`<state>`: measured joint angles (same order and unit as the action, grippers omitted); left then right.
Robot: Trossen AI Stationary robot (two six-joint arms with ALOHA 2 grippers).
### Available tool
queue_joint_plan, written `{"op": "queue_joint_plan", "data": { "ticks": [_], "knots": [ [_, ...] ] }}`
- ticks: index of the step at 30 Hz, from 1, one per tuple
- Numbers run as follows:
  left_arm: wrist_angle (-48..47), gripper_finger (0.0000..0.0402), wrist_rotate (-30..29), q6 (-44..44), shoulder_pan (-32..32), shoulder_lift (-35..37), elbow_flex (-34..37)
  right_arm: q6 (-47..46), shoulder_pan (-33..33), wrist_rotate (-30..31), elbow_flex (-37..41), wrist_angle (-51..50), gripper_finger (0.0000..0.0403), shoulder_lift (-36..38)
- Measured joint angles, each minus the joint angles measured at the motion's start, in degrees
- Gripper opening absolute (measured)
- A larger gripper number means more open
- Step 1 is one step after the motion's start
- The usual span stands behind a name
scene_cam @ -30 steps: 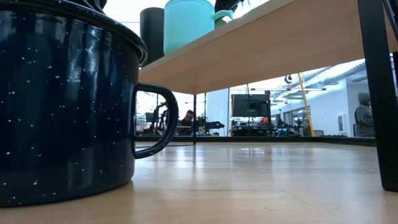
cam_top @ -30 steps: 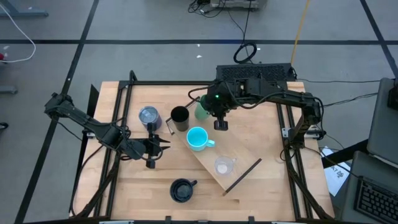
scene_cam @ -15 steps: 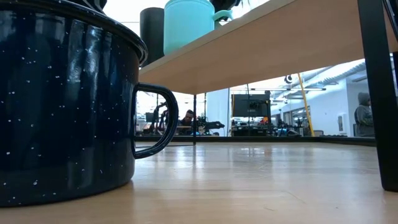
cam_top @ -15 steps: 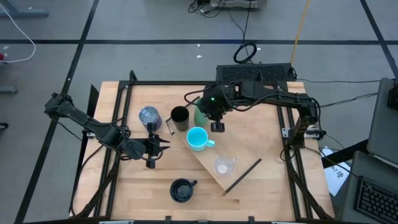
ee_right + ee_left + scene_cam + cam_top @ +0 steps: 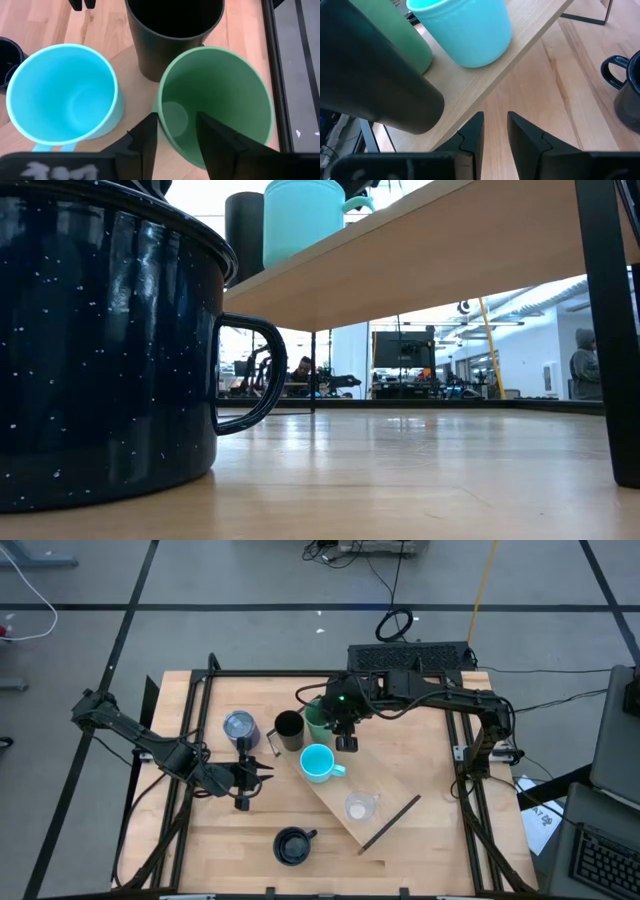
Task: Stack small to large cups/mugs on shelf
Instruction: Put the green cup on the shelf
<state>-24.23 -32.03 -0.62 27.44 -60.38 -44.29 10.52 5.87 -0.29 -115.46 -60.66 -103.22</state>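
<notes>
at the far end of the shelf (image 5: pixel 385 792) the right gripper (image 5: pixel 344 743) hangs right over the green cup (image 5: pixel 318 720), looking down into it at a slant. in the right wrist view its fingers are spread a little, one pad (image 5: pixel 150 131) at the edge of the rim and the other out over the opening, nothing pinched that i can see.

so the relation that matters: the cup sits directly under that gripper, upright, long axis vertical, mouth up. my guess is any grab comes down at a slant onto the near wall of the rim. it's tight though, the black cup (image 5: pixel 288 726) is touching or nearly touching it on one side and the cyan mug (image 5: pixel 317 762) is just beside it on the other, so a sloppy drop could knock a neighbour.

the right arm is clearly the nearer one. the left gripper (image 5: pixel 262 769) waits low over the counter (image 5: pixel 220 840) beside the shelf edge, fingers slightly apart and empty.

rest of the set: clear cup (image 5: pixel 357 807) further along the shelf, tumbler (image 5: pixel 238 726) and navy mug (image 5: pixel 292 846) on the counter, off the shelf.

no brands, labels or writing i can read on any of them.
</notes>
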Motion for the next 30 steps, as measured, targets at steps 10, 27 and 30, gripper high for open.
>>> {"op": "queue_joint_plan", "data": {
  "ticks": [10, 27, 30],
  "knots": [
    [0.0, 0.0088, 0.0, 0.0, 0.0, 0.0, 0.0, 2.5, 0.0, 0.7, 0.0, 0.1, 0.0133, 0.0],
    [0.1, 0.0088, 0.4, 0.0, 0.0, 0.0, 0.0, 3.7, -1.8, 0.9, 0.0, 2.3, 0.0133, 1.0],
    [0.1, 0.0088, 0.5, 0.0, 0.0, 0.0, 0.0, 3.9, -2.3, 0.9, 0.0, 3.0, 0.0133, 2.1]
  ]
}}
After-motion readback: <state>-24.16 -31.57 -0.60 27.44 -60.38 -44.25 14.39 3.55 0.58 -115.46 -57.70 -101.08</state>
